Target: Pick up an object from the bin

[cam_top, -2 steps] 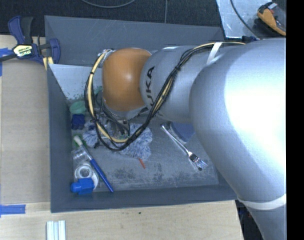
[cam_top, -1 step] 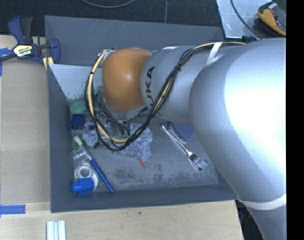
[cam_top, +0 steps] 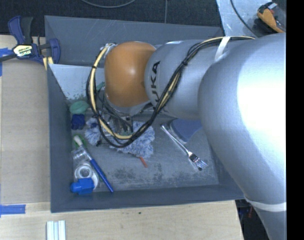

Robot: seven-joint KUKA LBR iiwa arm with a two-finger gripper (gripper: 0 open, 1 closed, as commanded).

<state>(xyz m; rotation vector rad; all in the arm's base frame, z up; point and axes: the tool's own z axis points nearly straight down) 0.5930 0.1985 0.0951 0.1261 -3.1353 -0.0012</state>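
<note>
Gripper (cam_top: 116,125) is down in the bin (cam_top: 59,149), left of centre, under the arm's orange cover. Can't tell if it's apart or closed. It sits on a shaggy blue-grey cloth (cam_top: 141,143) bunched mid-bin. Metal fork (cam_top: 184,148) lies apart, toward the right wall.

Centre of bin (cam_top: 57,149): blocked from above by the arm's orange cover (cam_top: 125,74) and its looped cables (cam_top: 99,119).
Right half: overhung by the arm (cam_top: 232,99); no way down.
Left wall strip: crowded. Green lump (cam_top: 79,106), blue piece (cam_top: 77,122), clear bottle (cam_top: 83,168) with blue cap (cam_top: 82,187) and blue pen (cam_top: 101,174) lie close together.
Middle floor: blue-grey tufted cloth (cam_top: 142,142) under the cover, small red piece (cam_top: 143,161) just beside it.
Right of middle: metal fork (cam_top: 184,146) lies aslant, near a flat blue piece (cam_top: 187,129).
Front strip: bare floor between pen and fork, along the near wall; open.
</note>
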